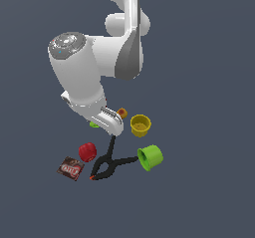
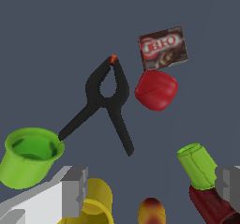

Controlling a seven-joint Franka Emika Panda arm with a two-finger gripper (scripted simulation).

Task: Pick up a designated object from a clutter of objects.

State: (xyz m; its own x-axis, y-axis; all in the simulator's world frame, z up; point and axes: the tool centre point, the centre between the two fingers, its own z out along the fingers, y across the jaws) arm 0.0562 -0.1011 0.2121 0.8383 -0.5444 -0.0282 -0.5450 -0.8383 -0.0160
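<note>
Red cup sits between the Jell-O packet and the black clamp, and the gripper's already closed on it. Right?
Placement holds, grip doesn't. In the wrist view the red cup lies free between the Jell-O packet and the black clamp, while the gripper is open and clear of it.

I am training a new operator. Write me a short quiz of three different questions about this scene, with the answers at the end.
1. True or false: the end effector is already closed on the red cup.
2. Multiple choice: in the exterior view, what lies between the red cup and the large green cup? A) the yellow cup B) the black spring clamp C) the brown packet
3. Fill in: in the wrist view, the printed packet lies right beside the ____ cup.

Key:
1. False. Its fingers stand apart with nothing held, and the red cup lies well away from them.
2. B
3. red
</note>
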